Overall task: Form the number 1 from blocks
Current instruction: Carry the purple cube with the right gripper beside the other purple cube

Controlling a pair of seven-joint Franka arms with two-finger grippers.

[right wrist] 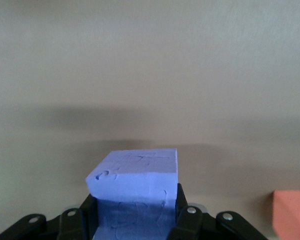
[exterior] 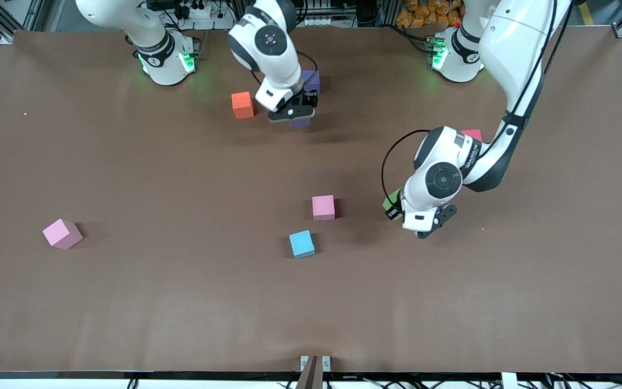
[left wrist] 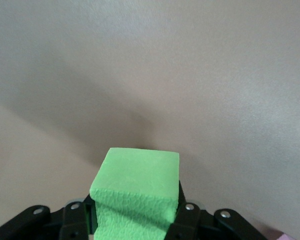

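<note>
So the left gripper (left wrist: 135,220) has its fingers pinching the green block (left wrist: 136,192), which sits right between the pads and sticks out past the tips, over bare table (exterior: 127,302); the right gripper (right wrist: 135,220) is clamped on a purple block (right wrist: 135,192) the same way, with the orange block (exterior: 242,105) just beside its fingers and the second purple block (exterior: 312,80) close by too; loose on the table are a pink block (exterior: 323,207), the light-blue block (exterior: 302,243), another pink block (exterior: 62,233) well off toward the right arm's end, and the red block (exterior: 473,133) peeking out by the left arm.
</note>
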